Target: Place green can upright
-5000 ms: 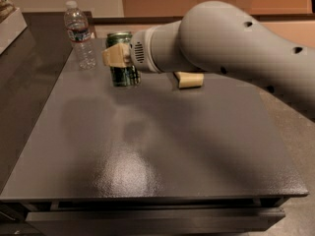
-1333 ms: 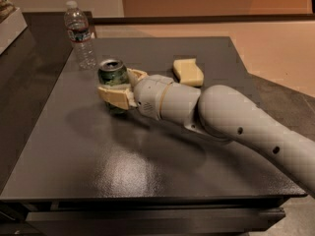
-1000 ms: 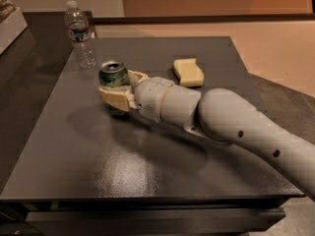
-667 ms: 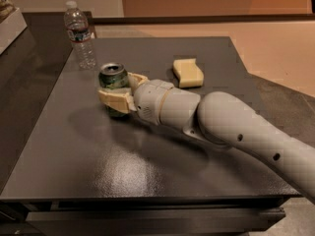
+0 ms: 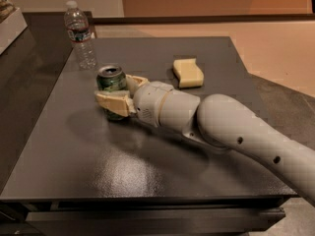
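The room is dim, and the light looks warm and a bit orange. It seems to come from above and from the far side, so the dark table [image 5: 147, 181] has a soft pale shine on its near half. The white arm [image 5: 236, 136] is the brightest thing, light on top and grey underneath. It makes a dark shadow on the table right below it. The gripper [image 5: 114, 88] is at the left middle of the table, open around the green can [image 5: 111, 78], and a soft shadow spreads out to their left. The can's top has a small glint. The far left side is very dark.
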Controlling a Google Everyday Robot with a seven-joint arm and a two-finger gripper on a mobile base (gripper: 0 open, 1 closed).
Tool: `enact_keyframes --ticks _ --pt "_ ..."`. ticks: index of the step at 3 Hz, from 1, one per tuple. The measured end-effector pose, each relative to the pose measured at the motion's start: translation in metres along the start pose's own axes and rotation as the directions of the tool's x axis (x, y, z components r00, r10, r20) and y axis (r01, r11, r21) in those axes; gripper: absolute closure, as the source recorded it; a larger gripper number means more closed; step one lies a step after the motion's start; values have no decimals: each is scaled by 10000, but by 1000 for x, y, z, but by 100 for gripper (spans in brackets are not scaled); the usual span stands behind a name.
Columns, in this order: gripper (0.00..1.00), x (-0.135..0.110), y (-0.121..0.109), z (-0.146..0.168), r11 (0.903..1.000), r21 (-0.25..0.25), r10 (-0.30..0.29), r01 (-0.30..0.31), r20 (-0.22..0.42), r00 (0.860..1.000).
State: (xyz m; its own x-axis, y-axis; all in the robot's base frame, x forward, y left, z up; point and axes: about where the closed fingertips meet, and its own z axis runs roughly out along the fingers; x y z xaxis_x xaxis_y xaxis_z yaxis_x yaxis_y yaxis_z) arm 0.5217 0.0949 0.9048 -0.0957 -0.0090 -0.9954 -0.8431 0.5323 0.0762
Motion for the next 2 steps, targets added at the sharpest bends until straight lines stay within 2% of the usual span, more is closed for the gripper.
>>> enact_keyframes --ticks 1,2 --pt "0 0 1 1 10000 -27 -12 12 -3 10000" --pt "0 0 2 1 10000 -28 -12 12 -3 10000"
